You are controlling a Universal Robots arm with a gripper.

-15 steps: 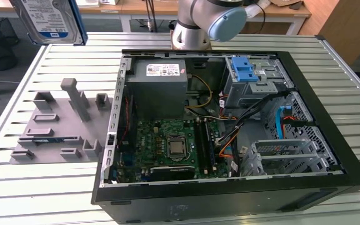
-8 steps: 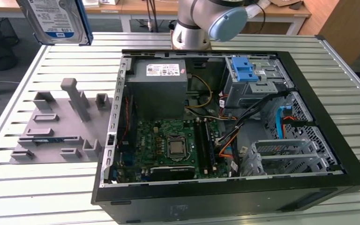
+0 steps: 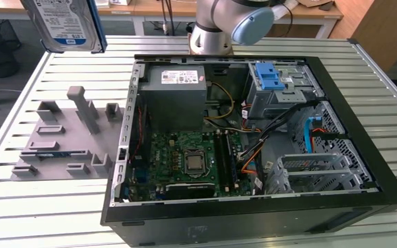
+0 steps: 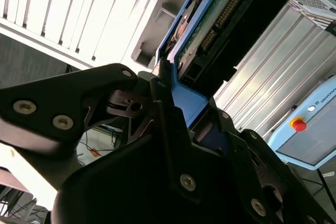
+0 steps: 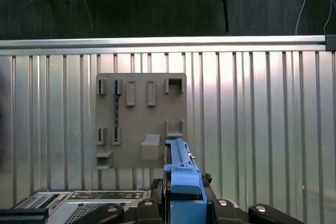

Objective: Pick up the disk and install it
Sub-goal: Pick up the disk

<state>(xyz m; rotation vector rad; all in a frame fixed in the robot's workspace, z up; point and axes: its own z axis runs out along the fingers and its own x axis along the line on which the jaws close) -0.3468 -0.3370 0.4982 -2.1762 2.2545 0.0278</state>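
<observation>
The disk (image 3: 64, 23), a silver drive with a blue-and-white label and a blue rail frame, hangs high above the table's far corner at the exterior view's left. In the second wrist view my gripper (image 4: 189, 100) is shut on the blue rail at one end of the disk (image 4: 226, 14), whose circuit-board side and connector face the camera. The first wrist view looks down past the gripper (image 5: 184, 205) and the disk's blue rail (image 5: 181, 174) onto the table.
An open computer case (image 3: 364, 129) lies on the slatted table (image 3: 47, 217), with a grey power supply (image 3: 174, 98), a blue latch (image 3: 271, 77) and a metal drive cage (image 3: 316, 165) inside. A grey fixture plate (image 3: 67, 139) (image 5: 142, 119) sits beside it. The arm's base (image 3: 216, 26) stands behind the case.
</observation>
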